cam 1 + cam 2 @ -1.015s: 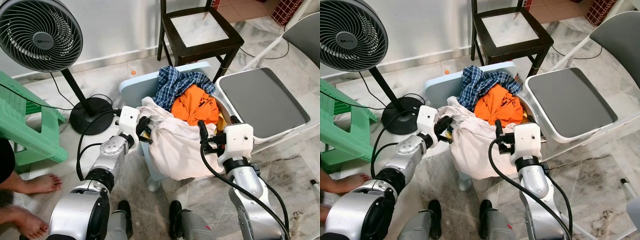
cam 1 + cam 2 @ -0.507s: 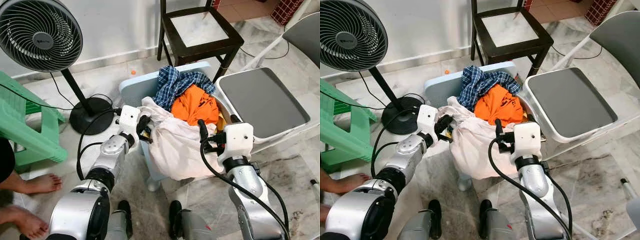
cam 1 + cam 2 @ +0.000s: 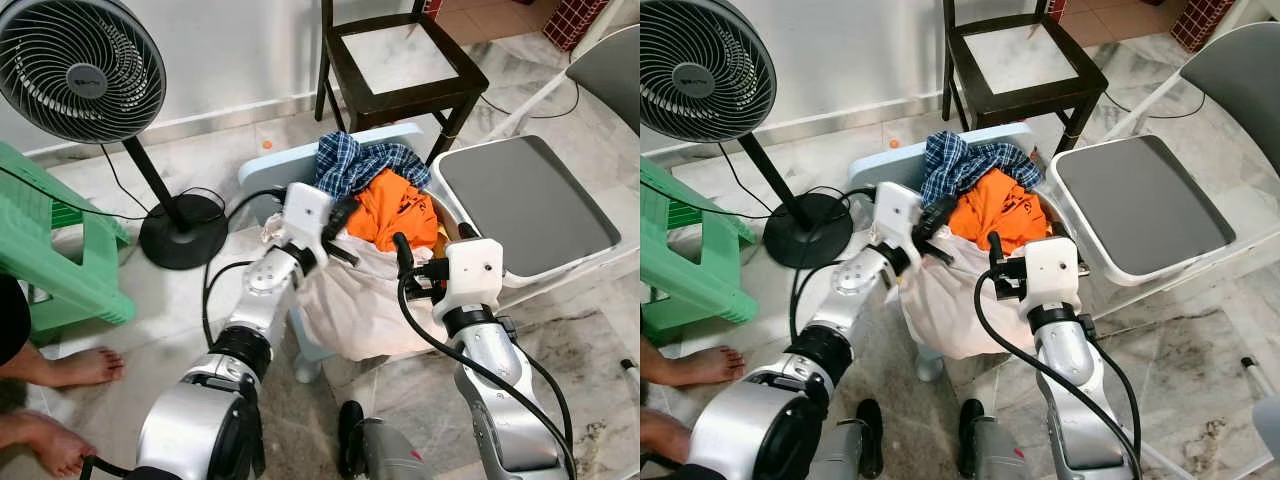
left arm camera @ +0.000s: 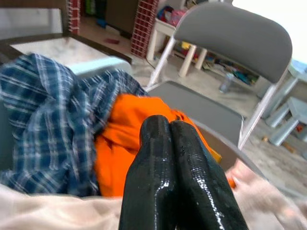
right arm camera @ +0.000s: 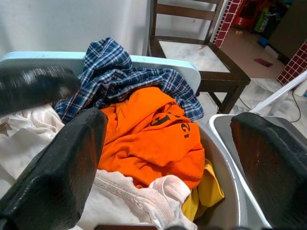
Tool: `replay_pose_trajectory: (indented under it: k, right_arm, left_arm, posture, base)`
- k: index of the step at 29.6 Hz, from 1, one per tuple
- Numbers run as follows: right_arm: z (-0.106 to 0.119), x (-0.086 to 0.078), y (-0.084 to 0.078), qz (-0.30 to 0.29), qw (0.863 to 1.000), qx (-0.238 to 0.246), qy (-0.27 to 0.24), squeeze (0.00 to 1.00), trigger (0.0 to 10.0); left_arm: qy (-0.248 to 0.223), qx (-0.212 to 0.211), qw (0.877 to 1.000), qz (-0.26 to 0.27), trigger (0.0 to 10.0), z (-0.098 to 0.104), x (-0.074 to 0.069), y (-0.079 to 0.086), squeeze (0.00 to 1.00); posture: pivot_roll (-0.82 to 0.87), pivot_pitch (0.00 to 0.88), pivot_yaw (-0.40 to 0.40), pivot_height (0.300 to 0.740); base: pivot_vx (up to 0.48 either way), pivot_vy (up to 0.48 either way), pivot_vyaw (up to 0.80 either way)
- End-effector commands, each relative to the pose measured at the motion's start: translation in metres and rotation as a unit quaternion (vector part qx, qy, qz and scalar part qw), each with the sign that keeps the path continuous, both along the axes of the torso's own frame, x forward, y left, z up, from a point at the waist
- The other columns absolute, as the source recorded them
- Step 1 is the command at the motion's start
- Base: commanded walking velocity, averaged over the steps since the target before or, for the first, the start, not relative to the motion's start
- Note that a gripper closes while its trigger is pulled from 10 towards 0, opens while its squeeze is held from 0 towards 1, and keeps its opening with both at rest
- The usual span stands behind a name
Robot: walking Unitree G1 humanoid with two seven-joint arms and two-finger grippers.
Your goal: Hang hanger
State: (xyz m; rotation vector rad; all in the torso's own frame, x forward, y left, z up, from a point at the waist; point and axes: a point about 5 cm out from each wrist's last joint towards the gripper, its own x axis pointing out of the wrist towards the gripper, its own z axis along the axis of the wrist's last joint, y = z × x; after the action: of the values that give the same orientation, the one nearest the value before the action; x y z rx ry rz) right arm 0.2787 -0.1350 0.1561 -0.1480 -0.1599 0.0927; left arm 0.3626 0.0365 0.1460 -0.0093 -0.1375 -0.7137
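A round grey laundry basket point(image 5: 225, 201) on a pale-blue plastic chair point(image 3: 300, 165), heaped with clothes. At the far side of the heap, a blue plaid shirt point(image 3: 350, 165), draped up over the chair's backrest. In the middle, an orange T-shirt point(image 3: 385, 210) with dark print, touching the plaid shirt. Tucked low beside the orange one, against the basket wall, a scrap of yellow cloth point(image 5: 206, 191). Nearest the robot, a large cream garment point(image 3: 355, 295), spilling over the basket's front edge and hanging down past the chair seat. No hanger to be made out anywhere among the clothes.

Left gripper point(image 3: 338, 215) reaching over the cream garment to the near edge of the orange T-shirt and plaid shirt; jaws together, the two black fingers point(image 4: 172, 182) pressed flat against each other with nothing between them. Right gripper point(image 3: 403, 262) at the right side of the basket, just above the cream garment; jaws wide apart, empty, framing the orange T-shirt in the right wrist view.

Around the chair: a grey folding chair point(image 3: 525, 200) to the right, touching the basket; a dark wooden chair point(image 3: 400, 60) beyond; a standing fan point(image 3: 85, 70) and a green plastic stool point(image 3: 50, 250) to the left; a person's bare feet point(image 3: 75, 370) on the marble floor point(image 3: 580, 380).
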Motion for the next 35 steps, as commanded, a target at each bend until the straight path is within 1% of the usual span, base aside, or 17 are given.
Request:
replay_pose_trajectory:
  k: [1, 2, 3, 4, 5, 11, 14, 17, 20, 22, 26, 30, 31, 32, 33, 34, 35]
  right_arm:
    - [-0.005, -0.001, -0.004, -0.008, 1.000, -0.001, 0.009, 0.00, 10.0]
    - [-0.006, -0.002, -0.004, -0.008, 1.000, -0.001, 0.009, 0.00, 10.0]
    - [-0.006, -0.002, -0.004, -0.008, 1.000, -0.001, 0.009, 0.00, 10.0]
    - [-0.007, -0.002, -0.004, -0.008, 1.000, -0.001, 0.010, 0.00, 10.0]
    - [-0.007, -0.002, -0.004, -0.007, 1.000, -0.002, 0.010, 0.00, 10.0]
    - [-0.007, -0.001, -0.003, -0.004, 1.000, -0.002, 0.011, 0.00, 10.0]
    - [-0.007, -0.001, -0.003, -0.004, 1.000, -0.002, 0.010, 0.00, 10.0]
    - [-0.007, 0.000, -0.002, -0.002, 1.000, -0.003, 0.010, 0.00, 10.0]
    - [-0.006, 0.000, -0.002, 0.001, 1.000, -0.005, 0.010, 0.00, 10.0]
    - [-0.006, 0.000, -0.002, 0.001, 1.000, -0.005, 0.010, 0.00, 10.0]
    - [-0.007, -0.001, -0.002, 0.001, 1.000, -0.007, 0.011, 0.00, 10.0]
    - [-0.007, -0.002, -0.003, 0.000, 1.000, -0.008, 0.012, 0.00, 10.0]
    - [-0.007, -0.002, -0.003, 0.000, 1.000, -0.008, 0.013, 0.00, 10.0]
    - [-0.008, -0.002, -0.003, 0.000, 1.000, -0.008, 0.014, 0.00, 10.0]
    - [-0.008, -0.002, -0.003, 0.000, 1.000, -0.009, 0.014, 0.00, 10.0]
    - [-0.008, -0.002, -0.003, 0.000, 1.000, -0.009, 0.014, 0.00, 10.0]
    - [-0.008, -0.002, -0.002, 0.000, 1.000, -0.009, 0.015, 0.00, 10.0]
  left_arm:
    - [0.007, 0.012, 1.000, 0.004, 0.0, -0.009, -0.004, 0.001, 0.00]
    - [0.014, 0.004, 0.999, 0.031, 10.0, -0.013, -0.004, 0.007, 0.00]
    - [0.017, -0.002, 0.999, 0.041, 10.0, -0.014, -0.004, 0.010, 0.00]
    - [0.019, -0.013, 0.999, 0.049, 10.0, -0.015, -0.004, 0.013, 0.62]
    - [0.022, -0.026, 0.998, 0.058, 10.0, -0.016, -0.005, 0.016, 1.00]
    - [0.014, -0.058, 0.993, 0.101, 10.0, -0.014, -0.009, 0.028, 1.00]
    - [0.015, -0.059, 0.992, 0.108, 10.0, -0.015, -0.010, 0.030, 1.00]
    - [0.029, -0.057, 0.992, 0.113, 10.0, -0.022, -0.012, 0.036, 1.00]
    - [0.050, -0.043, 0.992, 0.111, 10.0, -0.030, -0.012, 0.044, 1.00]
    - [0.055, -0.041, 0.992, 0.110, 10.0, -0.031, -0.012, 0.045, 1.00]
    - [0.089, -0.005, 0.991, 0.101, 10.0, -0.043, -0.011, 0.054, 1.00]
    - [0.101, 0.000, 0.989, 0.105, 10.0, -0.044, -0.008, 0.058, 1.00]
    - [0.104, 0.007, 0.990, 0.097, 10.0, -0.044, -0.007, 0.058, 1.00]
    - [0.106, 0.011, 0.990, 0.096, 10.0, -0.044, -0.005, 0.058, 0.69]
    - [0.110, 0.018, 0.989, 0.098, 10.0, -0.043, -0.003, 0.059, 0.49]
    - [0.111, 0.023, 0.989, 0.098, 10.0, -0.042, -0.002, 0.060, 0.40]
    - [0.112, 0.028, 0.988, 0.098, 10.0, -0.042, 0.000, 0.060, 0.33]
  posture:
    - [-0.01, 0.333, -0.052, 0.740]
    - [-0.01, 0.336, -0.053, 0.740]
    - [-0.01, 0.336, -0.053, 0.740]
    - [-0.01, 0.338, -0.054, 0.740]
    - [-0.01, 0.339, -0.055, 0.740]
    - [0.00, 0.342, -0.060, 0.740]
    - [0.00, 0.342, -0.063, 0.740]
    - [0.01, 0.343, -0.065, 0.740]
    - [0.01, 0.344, -0.069, 0.740]
    - [0.01, 0.344, -0.069, 0.740]
    - [0.00, 0.348, -0.072, 0.740]
    - [-0.01, 0.349, -0.072, 0.740]
    - [-0.01, 0.350, -0.073, 0.740]
    - [-0.01, 0.350, -0.074, 0.740]
    - [-0.01, 0.350, -0.073, 0.740]
    - [-0.01, 0.350, -0.073, 0.740]
    - [-0.01, 0.350, -0.073, 0.740]
  base:
    - [0.000, 0.000, 0.00]
    - [0.000, 0.000, 0.00]
    - [0.000, 0.000, 0.00]
    - [0.000, 0.000, 0.00]
    - [0.000, 0.000, 0.00]
    - [0.000, 0.000, 0.00]
    - [0.000, 0.000, 0.00]
    - [0.000, 0.000, 0.00]
    - [0.000, 0.000, 0.00]
    - [0.000, 0.000, 0.00]
    - [0.000, 0.000, 0.00]
    - [0.000, 0.000, 0.00]
    - [0.000, 0.000, 0.00]
    - [0.000, 0.000, 0.00]
    - [0.000, 0.000, 0.00]
    - [0.000, 0.000, 0.00]
    - [0.000, 0.000, 0.00]
